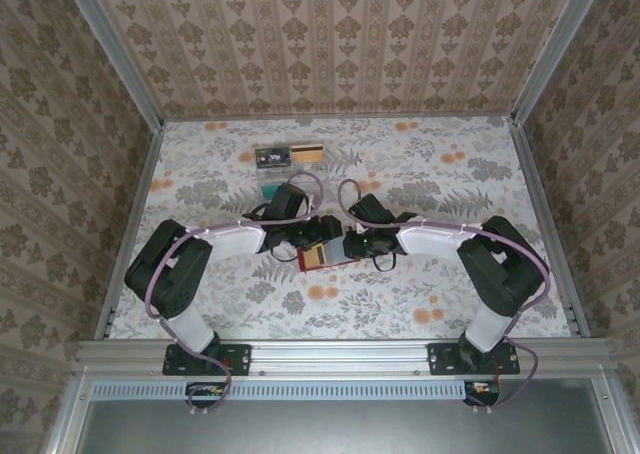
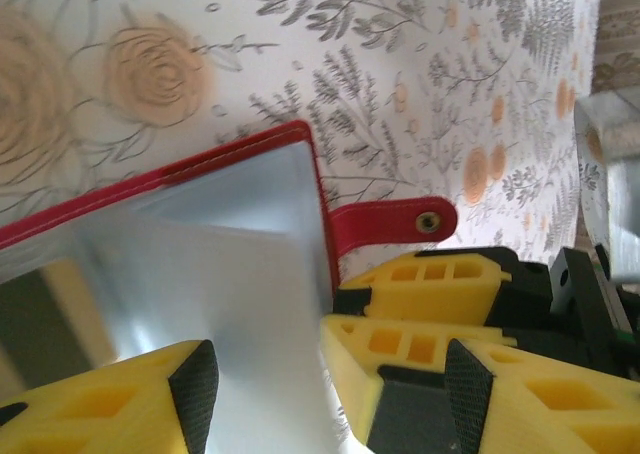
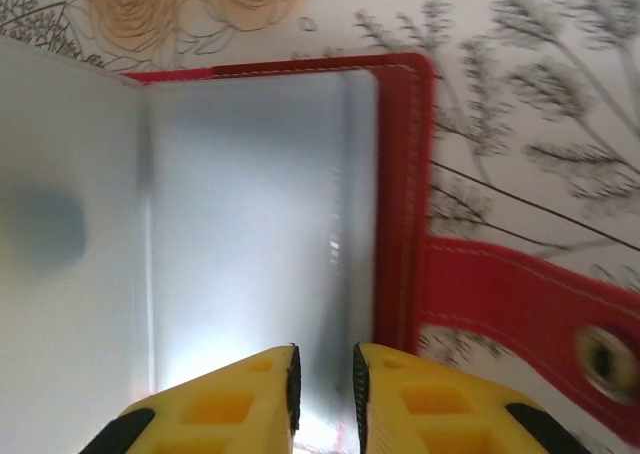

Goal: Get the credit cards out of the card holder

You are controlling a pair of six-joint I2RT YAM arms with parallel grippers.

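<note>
- A small red leather-like folding card holder (image 1: 325,257) is seen lying open in the middle of the table with the white flowered cloth (image 1: 450,274), between the two arms.
- Its pale grey-blue inner face (image 3: 250,224) is turned up.
- Its small red closing tab (image 2: 395,221), with a round snap on it, is laid flat on the cloth and sticks out from one edge.
- The left gripper (image 2: 330,374) is held wide open over the card holder. Part of the pale inner face is seen between its yellow fingers (image 2: 130,404).
- The fingers of the right gripper (image 3: 325,394) are set close together, with a thin gap. An edge of the pale inner face is seen in that gap. Whether it is pinched cannot be told.
- Three flat cards are laid on the far side of the table, left of the middle: a dark card (image 1: 272,156), an orange-brown card (image 1: 308,154) just beside it, and a teal-green card (image 1: 270,186) nearer.
</note>
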